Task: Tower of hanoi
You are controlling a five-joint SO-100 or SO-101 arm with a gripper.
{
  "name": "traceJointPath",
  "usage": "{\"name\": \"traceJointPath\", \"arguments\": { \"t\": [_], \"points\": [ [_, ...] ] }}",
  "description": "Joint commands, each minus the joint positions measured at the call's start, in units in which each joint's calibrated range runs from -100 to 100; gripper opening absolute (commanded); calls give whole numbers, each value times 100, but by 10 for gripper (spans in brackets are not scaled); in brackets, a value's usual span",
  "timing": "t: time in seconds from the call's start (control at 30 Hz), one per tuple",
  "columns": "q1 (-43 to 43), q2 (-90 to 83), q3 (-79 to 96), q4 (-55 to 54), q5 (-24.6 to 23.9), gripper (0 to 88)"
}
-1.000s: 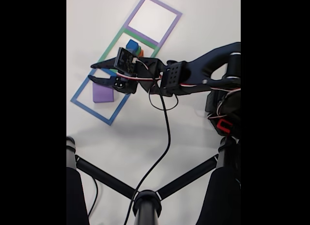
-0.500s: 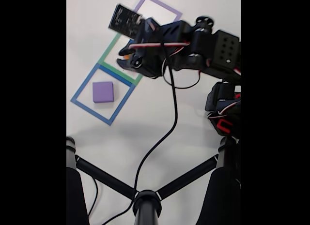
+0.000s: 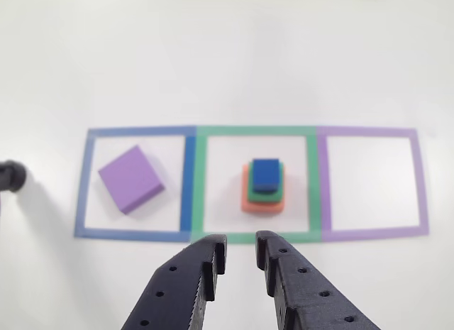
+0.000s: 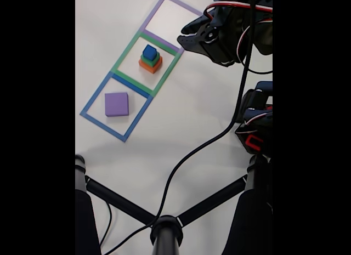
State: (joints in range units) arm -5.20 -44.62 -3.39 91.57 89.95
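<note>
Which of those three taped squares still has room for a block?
The purple square, right of the green square in the other view, is bare. The green one holds the stacked blocks; the blue square holds a purple block.

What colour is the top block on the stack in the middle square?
Blue: the top block sits on a green one, clearest in the other view.
</note>
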Motion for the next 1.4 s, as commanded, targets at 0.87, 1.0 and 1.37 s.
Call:
{"name": "traceJointPath", "arguments": {
  "t": [0.87,1.0,1.37],
  "points": [
    [874,-1676,7713,-7259,1005,259],
    [890,-1283,8240,-8425,1005,285],
    [913,143,9131,-10982,1005,295]
  ]
}}
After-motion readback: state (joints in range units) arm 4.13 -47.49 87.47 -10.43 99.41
